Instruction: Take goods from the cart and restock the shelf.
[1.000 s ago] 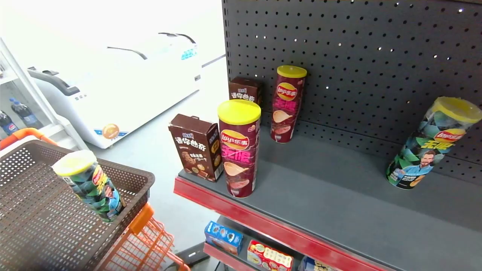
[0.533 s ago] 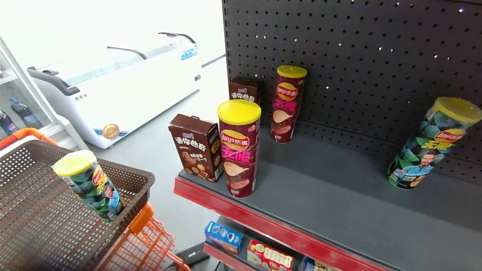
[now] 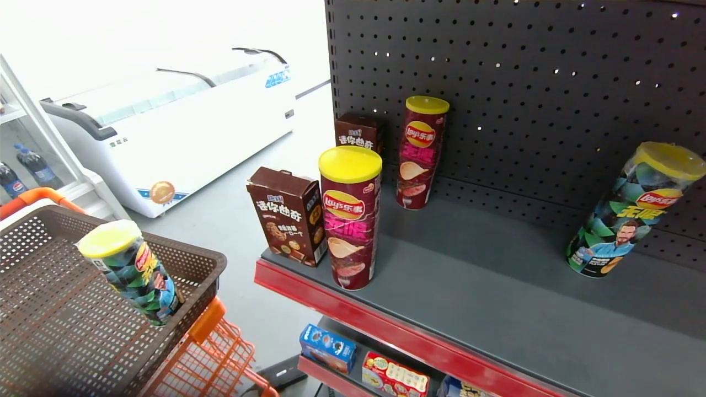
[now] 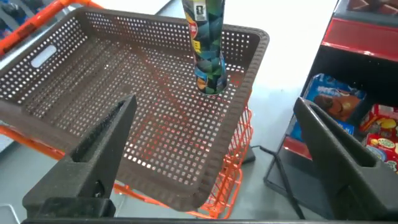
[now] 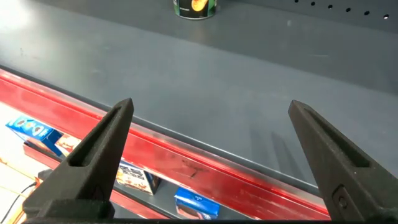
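Chip can point(image 4: 208, 50) in cart basket point(image 4: 62, 62), top cropped; left gripper point(image 4: 214, 109), right gripper point(image 5: 211, 106) both wide apart.

A green cardboard chip can point(image 3: 132, 270) stands in the brown plastic cart basket point(image 3: 49, 331). The grey metal shelf point(image 3: 496, 298) lies to its right.

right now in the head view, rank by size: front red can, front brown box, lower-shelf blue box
1. front red can
2. front brown box
3. blue box; farther off, so real size unsure
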Controlling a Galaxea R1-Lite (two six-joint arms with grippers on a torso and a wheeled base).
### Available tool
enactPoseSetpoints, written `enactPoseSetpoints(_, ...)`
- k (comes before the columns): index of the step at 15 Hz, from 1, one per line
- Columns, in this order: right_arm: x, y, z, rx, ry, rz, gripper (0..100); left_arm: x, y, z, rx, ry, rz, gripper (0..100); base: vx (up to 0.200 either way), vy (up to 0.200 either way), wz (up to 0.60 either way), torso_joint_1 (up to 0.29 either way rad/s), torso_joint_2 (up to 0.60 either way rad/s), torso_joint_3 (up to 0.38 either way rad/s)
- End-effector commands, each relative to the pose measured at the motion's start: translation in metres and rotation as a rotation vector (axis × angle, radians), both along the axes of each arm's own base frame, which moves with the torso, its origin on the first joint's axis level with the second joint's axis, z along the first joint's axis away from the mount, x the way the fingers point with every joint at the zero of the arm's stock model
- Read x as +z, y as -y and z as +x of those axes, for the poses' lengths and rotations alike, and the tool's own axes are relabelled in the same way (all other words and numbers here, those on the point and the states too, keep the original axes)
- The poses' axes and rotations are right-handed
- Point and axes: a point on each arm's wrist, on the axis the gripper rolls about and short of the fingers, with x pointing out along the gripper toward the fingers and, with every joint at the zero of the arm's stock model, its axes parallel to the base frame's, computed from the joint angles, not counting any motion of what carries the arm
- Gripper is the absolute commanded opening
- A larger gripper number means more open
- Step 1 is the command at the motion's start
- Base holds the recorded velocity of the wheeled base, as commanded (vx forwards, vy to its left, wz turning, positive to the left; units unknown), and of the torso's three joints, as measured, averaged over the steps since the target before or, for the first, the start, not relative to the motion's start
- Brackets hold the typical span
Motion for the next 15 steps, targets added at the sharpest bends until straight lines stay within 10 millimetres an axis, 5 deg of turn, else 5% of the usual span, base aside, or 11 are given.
enactPoseSetpoints(1, 0.000, 0.000, 0.000, 0.001, -0.001, 0.000, 100, 0.009, -0.004, 0.043, 0.050, -0.167, -0.055, 100, 0.000, 0.000, 0.00, 0.000, 0.00, 0.000)
enactPoseSetpoints(6, 0.000, 0.000, 0.000, 0.001, -0.001, -0.001, 100, -0.002, -0.013, 0.091, 0.076, -0.325, -0.055, 100, 0.000, 0.000, 0.00, 0.000, 0.00, 0.000)
enactPoseSetpoints(15, 0.000, 0.000, 0.000, 0.002, -0.001, 0.000, 100, -0.035, -0.028, 0.184, 0.074, -0.235, -0.092, 100, 0.000, 0.000, 0.00, 0.000, 0.00, 0.000)
